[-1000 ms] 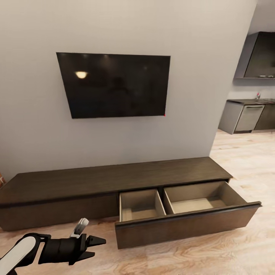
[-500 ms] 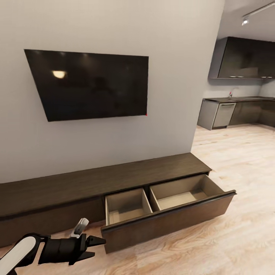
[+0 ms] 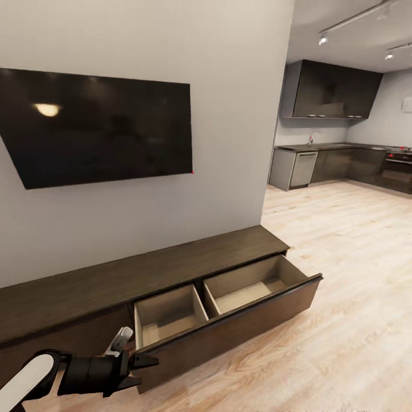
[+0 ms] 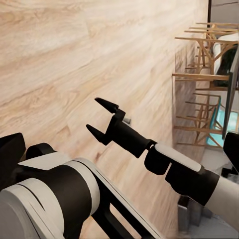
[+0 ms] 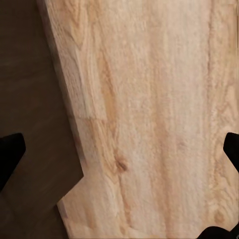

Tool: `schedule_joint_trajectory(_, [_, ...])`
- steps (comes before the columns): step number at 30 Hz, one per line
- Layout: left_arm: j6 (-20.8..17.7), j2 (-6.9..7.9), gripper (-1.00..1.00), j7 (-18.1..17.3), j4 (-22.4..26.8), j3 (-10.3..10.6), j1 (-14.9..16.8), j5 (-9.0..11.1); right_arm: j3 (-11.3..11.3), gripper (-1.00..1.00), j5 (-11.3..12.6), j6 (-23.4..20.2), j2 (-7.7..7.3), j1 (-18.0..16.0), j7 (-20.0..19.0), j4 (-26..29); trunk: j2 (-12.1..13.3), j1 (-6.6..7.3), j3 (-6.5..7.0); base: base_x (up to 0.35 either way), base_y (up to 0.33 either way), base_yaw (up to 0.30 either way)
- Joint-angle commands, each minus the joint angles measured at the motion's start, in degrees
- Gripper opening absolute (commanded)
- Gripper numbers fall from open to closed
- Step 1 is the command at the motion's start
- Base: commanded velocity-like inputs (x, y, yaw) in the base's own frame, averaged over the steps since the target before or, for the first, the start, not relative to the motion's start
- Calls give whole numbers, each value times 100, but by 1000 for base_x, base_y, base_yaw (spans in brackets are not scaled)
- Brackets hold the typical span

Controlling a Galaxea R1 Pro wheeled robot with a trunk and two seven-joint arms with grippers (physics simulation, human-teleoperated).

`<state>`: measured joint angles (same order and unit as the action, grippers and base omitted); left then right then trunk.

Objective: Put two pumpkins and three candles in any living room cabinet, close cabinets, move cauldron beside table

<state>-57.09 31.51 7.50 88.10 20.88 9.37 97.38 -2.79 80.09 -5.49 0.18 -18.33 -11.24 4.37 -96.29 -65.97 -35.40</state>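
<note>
In the head view the cabinet (image 3: 143,274) runs as a long, low dark-brown unit along the grey wall (image 3: 229,86), its long axis rising from the lower left of the frame toward the centre right. Its pull-out compartment (image 3: 229,312) stands open, pointing out over the floor toward the lower right, with two bare beige sections split by a divider. A black television (image 3: 97,131) hangs on the wall above it. At the lower left of that frame the left end effector (image 3: 143,369) juts to the right just in front of the drawer's left corner, its black fingers (image 3: 150,360) slightly apart and holding nothing.

The left wrist view gives something else: the right end effector (image 4: 102,118), on a black and white arm, hangs over the light wood plank floor (image 4: 74,59) with its two fingers spread wide and nothing between them; wooden chairs (image 4: 199,84) stand at the right edge of that frame. The right wrist view looks down on floor planks with part of the dark-brown cabinet in the left of the frame.

The room opens at the upper right of the head view onto a kitchen (image 3: 332,131) with dark units, under ceiling track lights (image 3: 355,34).
</note>
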Motion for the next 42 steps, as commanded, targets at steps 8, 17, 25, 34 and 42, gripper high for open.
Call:
schedule_joint_trajectory(8, [-3, 4, 100, 57, 5, 7, 3, 62, -29, 100, 51, -5, -1, -6, -19, -7, -3, 0, -6, 16, 0, -280])
schedule_joint_trajectory(17, [-3, 4, 100, 58, 5, 4, 6, 56, -29, 100, 51, -5, -1, -9, -19, -7, -3, 0, -6, 0, 0, -280])
schedule_joint_trajectory(25, [5, 1, 100, 59, 5, 6, 3, 54, -32, 100, 51, -3, 5, -8, -19, -7, -3, 0, -6, 0, 0, -280])
schedule_joint_trajectory(34, [14, -13, 100, 59, 5, 13, 3, 53, -38, 100, 51, 288, 16, -6, -10, -7, -3, 0, -6, 0, 0, -280])
schedule_joint_trajectory(42, [20, -46, 100, 76, 5, 13, 3, 28, -38, 100, 42, 414, 10, -6, -19, -2, -3, 0, -6, 0, 0, -280])
